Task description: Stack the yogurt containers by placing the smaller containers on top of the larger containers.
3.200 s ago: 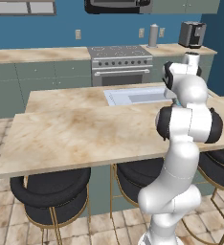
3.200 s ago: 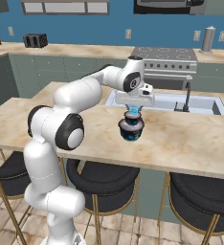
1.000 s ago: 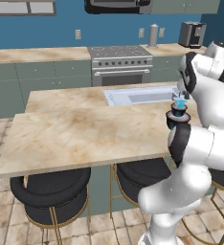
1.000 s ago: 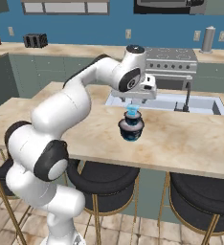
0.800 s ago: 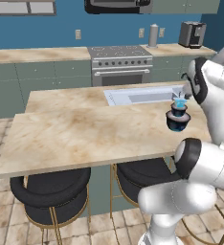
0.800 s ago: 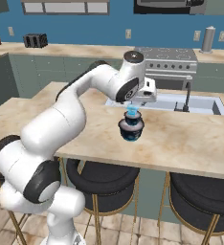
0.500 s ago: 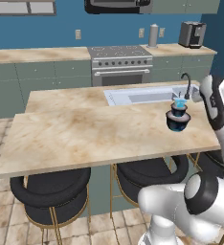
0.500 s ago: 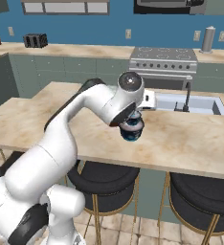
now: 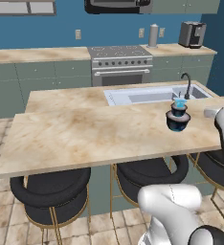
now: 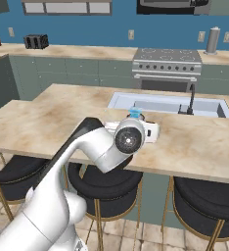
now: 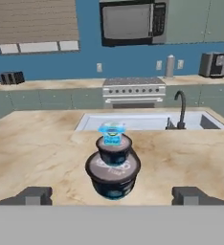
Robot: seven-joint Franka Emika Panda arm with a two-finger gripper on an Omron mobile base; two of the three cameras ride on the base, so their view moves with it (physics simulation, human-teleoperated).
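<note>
Tool (image 11: 114, 195) spread wide, gripping nothing, level with the beige marble-look desk (image 11: 42, 158). Straight ahead, apart from its tips, sits the squat dark navy-blue tub (image 11: 113, 173) with pale rim; the tiny cyan yogurt cup (image 11: 112, 133) is stacked above it, near the steel sink (image 11: 147, 121).

left base view: behind-left, looking forward and down over the worktop (image 9: 85, 134).
right base view: behind-right, same worktop and sink (image 10: 170, 105).
hand view: low, level, close; faces the sink, stove (image 11: 133, 91) beyond.
</note>
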